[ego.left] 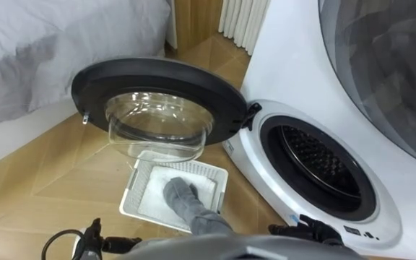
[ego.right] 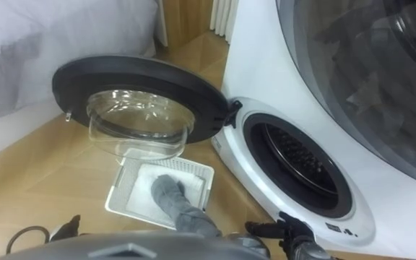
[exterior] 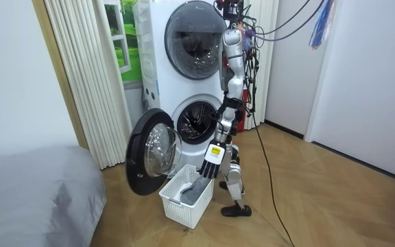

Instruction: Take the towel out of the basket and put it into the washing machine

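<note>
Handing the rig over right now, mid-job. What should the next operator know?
Left hand: low over the basket, left of the raised end of the towel; open.
Right hand: low by the washing machine.
Towel: in the basket on the floor.
Door: open.
Done: towel not yet loaded.
Left: lift the towel and put it in the drum.

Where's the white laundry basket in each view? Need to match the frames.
Left eye view: white basket low centre, on the floor below the open washer door.
Right eye view: basket low, left of centre, below the same door.
Room view: basket bottom centre, by the robot's feet, right of the door.
Shared landmark: the open washer door.
</note>
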